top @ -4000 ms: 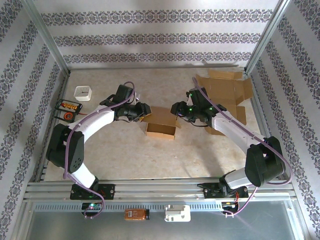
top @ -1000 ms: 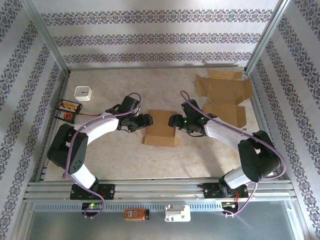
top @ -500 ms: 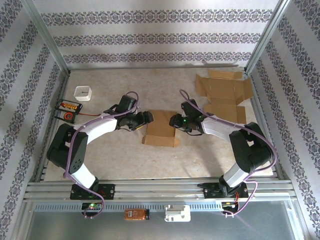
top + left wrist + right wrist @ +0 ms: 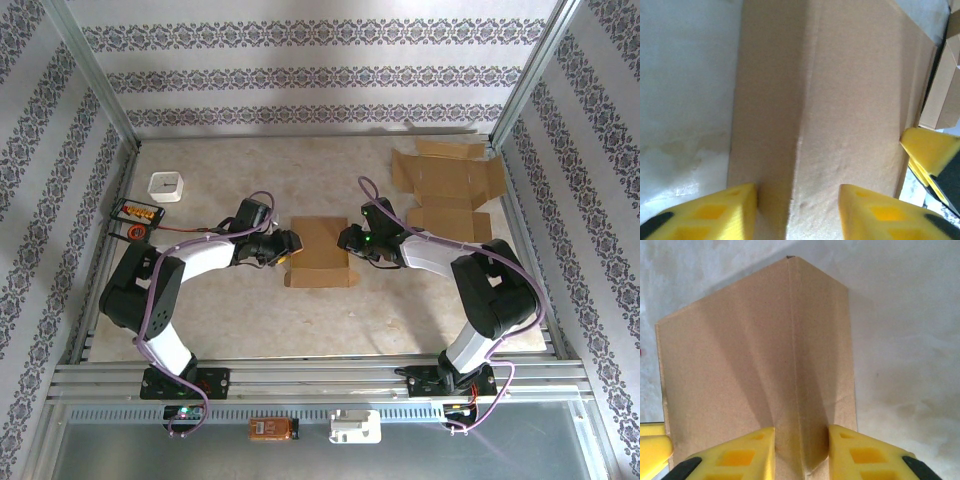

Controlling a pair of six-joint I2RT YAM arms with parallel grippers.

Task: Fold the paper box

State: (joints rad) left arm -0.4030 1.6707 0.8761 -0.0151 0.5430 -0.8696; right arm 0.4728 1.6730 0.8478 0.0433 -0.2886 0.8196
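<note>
**Left gripper (image 4: 283, 247) and right gripper (image 4: 346, 240) at opposite ends of the paper box (image 4: 320, 245)**

- Far left of the paper box, toward the back wall: small white cube (image 4: 165, 186), standing alone.
- Also well left of the box, nearer than the cube: black tray (image 4: 117, 212) with orange bits inside. What the bits are is too small to tell.
- Left gripper: low over the table (image 4: 300, 325), nose against the box's left end.
  - Wrist view: its yellow fingers (image 4: 715, 212) straddle a folded corner of the card.
  - One finger lies along the narrow side wall; the other sits over the wide panel.
  - Jaws are part-spread. Cannot tell whether they bite the card.
- Paper box: brown card, resting on the table between the two grippers. Top view shows a broad upper panel with a paler strip along its near edge.
- Right gripper: against the box's right end, arm folded low behind it.
  - Wrist view: both yellow fingers (image 4: 860, 455) sit on either side of a raised crease in the card.
  - Jaws are part-open and closing around that fold.
- Right of the box, toward the back corner: flat cardboard sheets (image 4: 445, 190), unfolded and lying apart from the box.
</note>
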